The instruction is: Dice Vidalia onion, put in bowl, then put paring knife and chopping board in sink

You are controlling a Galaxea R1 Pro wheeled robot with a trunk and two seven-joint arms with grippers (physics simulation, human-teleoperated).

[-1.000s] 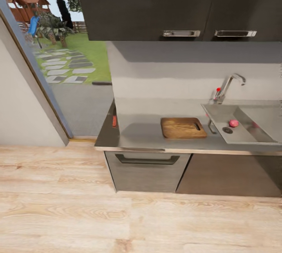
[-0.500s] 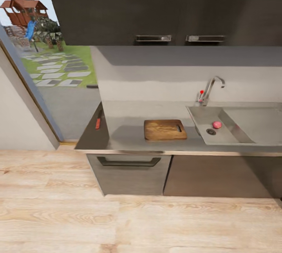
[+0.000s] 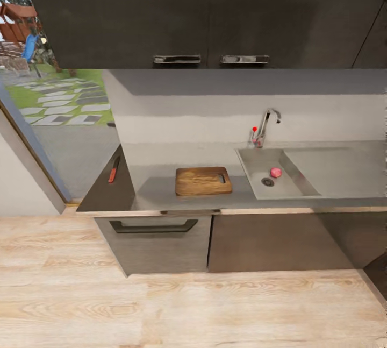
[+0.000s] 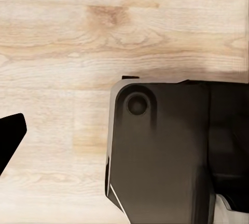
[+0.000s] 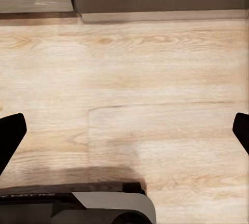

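The small pinkish Vidalia onion (image 3: 275,172) lies in the grey steel sink (image 3: 252,161), beside the round drain. The brown chopping board (image 3: 203,180) rests flat on the glossy countertop (image 3: 153,191), just left of the sink. The paring knife (image 3: 113,169), red-handled, lies at the countertop's far left end. The bowl is out of view. My right gripper (image 5: 124,133) hangs open over the wooden floor, its fingertips (image 5: 10,135) wide apart with nothing between them. One left fingertip (image 4: 8,141) shows at the picture's edge, far off centre, also above the floor.
Dark wall cabinets (image 3: 204,9) hang over the counter, with a drawer front (image 3: 153,229) and cupboard door below it. A glass door (image 3: 37,122) to the garden stands at the left. Light wooden floor (image 3: 188,305) lies between me and the counter. The robot's dark base (image 4: 171,156) is under the left wrist.
The whole head view has shifted, so the counter, board and sink now sit further left in the picture and more cabinet shows. The camera moved; the things on the counter stayed put.
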